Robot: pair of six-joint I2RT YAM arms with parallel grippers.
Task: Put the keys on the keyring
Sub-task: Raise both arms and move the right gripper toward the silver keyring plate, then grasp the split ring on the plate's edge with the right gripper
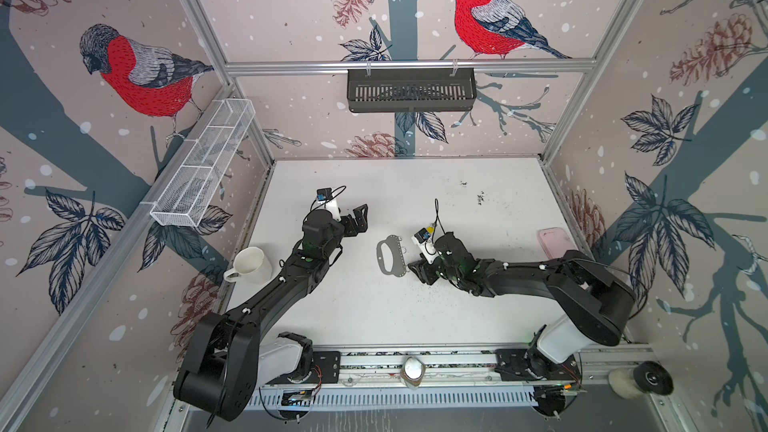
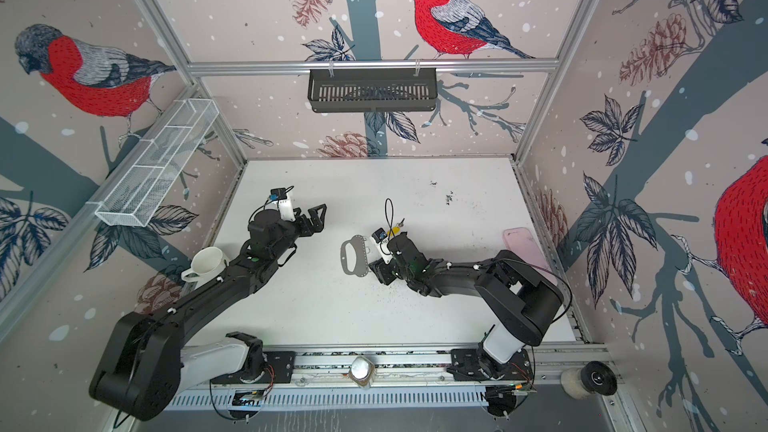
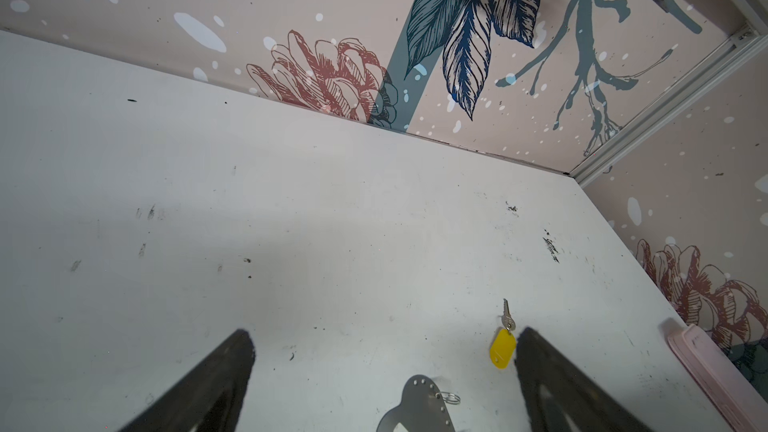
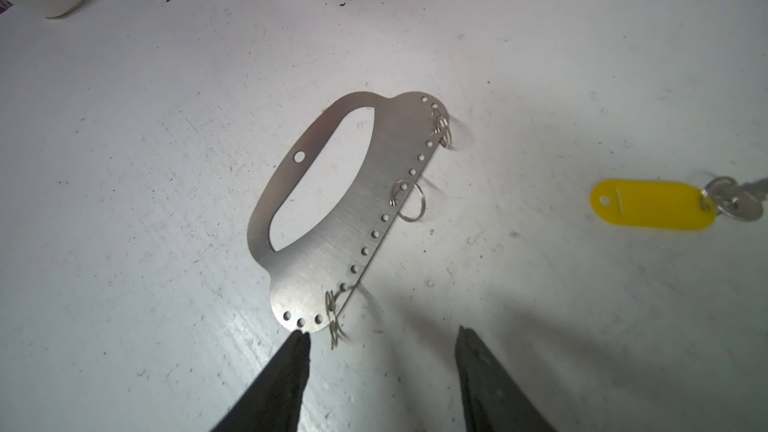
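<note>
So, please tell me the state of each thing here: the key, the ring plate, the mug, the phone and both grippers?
keys: flat on the table, apart from the plate, not attached.
keyring: flat on the table, three small rings in its holes, no key on it.
left gripper: open, holding nothing, above the table.
right gripper: jaws apart at the plate's end, nothing gripped.
mug: upright, looks empty.
pink phone: lying flat at the table's edge.

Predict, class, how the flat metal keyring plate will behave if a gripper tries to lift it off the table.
The keyring looks thin, rigid sheet metal, so it probably stays stiff. It lies flat on the table, so an edge may be hard to catch and it may slide. Its small rings hang loose and would likely swing.
</note>
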